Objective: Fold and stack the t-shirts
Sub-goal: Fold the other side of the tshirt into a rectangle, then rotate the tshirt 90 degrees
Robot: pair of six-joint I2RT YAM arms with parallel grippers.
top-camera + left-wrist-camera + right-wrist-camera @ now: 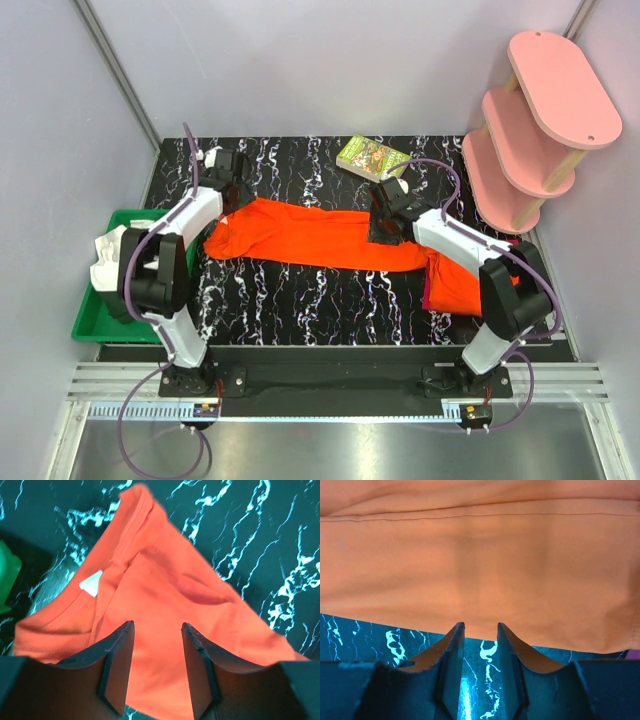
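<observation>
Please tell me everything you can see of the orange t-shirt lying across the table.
The orange t-shirt is plain, soft, bright orange cloth. It looks folded lengthwise into a long narrow band, lying flat and slightly slanted across the black marbled table. Its collar end, with a small white tag, lies to the left. A stitched seam runs along one side. The left gripper hangs open over the collar end; the right gripper stands open at a long edge.

My left gripper point(157, 626) and right gripper point(480, 626) both reach far forward, tipped down, jaws of each standing apart, clasping nothing.
</observation>
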